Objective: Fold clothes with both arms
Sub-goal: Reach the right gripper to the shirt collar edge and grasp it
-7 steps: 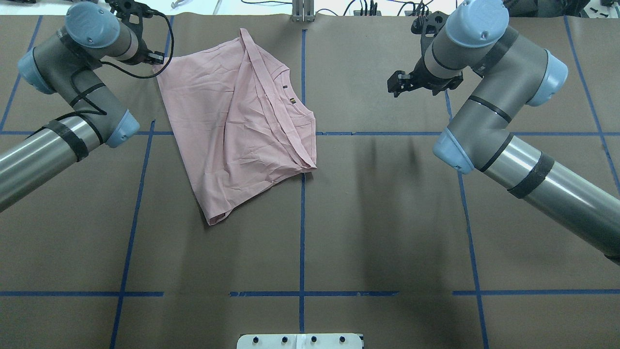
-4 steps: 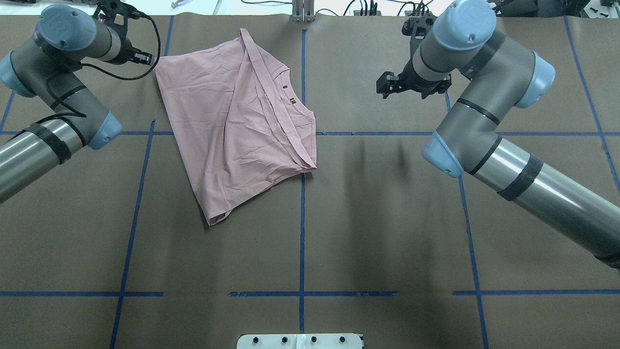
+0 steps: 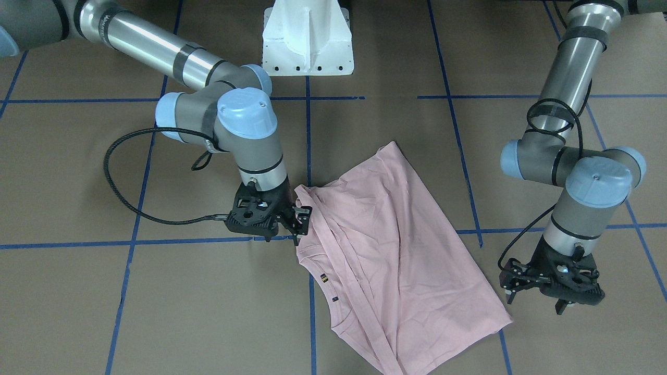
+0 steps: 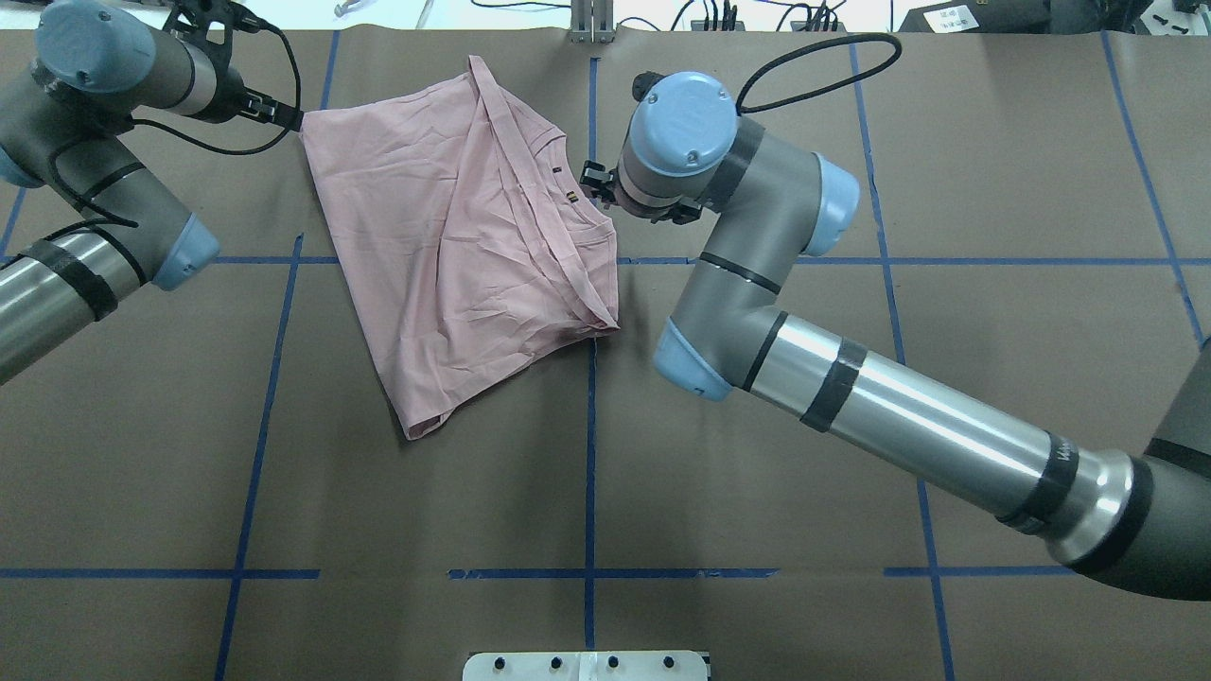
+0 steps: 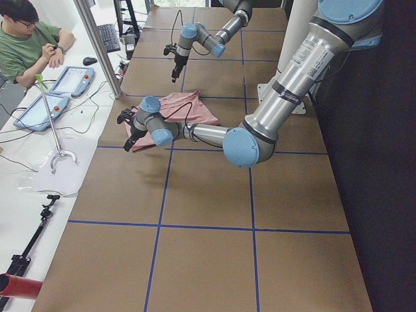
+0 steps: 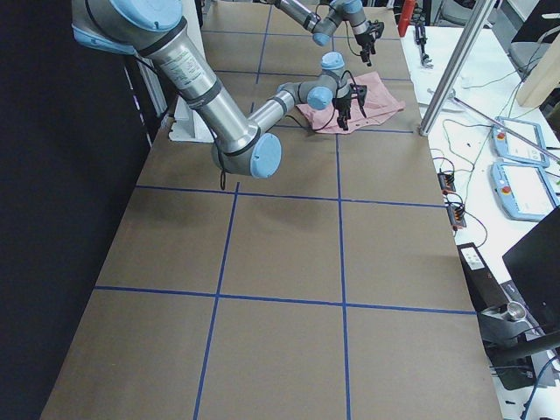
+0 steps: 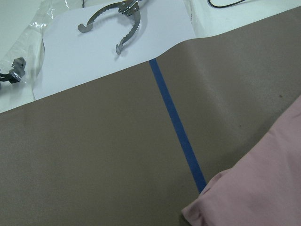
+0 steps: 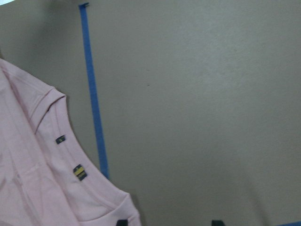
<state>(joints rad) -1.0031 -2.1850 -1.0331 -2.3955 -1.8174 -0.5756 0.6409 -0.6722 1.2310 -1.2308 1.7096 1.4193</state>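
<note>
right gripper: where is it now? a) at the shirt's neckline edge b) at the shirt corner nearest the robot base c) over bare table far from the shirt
a: the right gripper sits open at the neckline edge of the shirt, beside its small tags

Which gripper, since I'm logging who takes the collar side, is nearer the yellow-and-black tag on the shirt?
Right. The right gripper is at the collar edge of the T-shirt, close beside the yellow-and-black tag; the left gripper is by the far corner, across the whole shirt.
</note>
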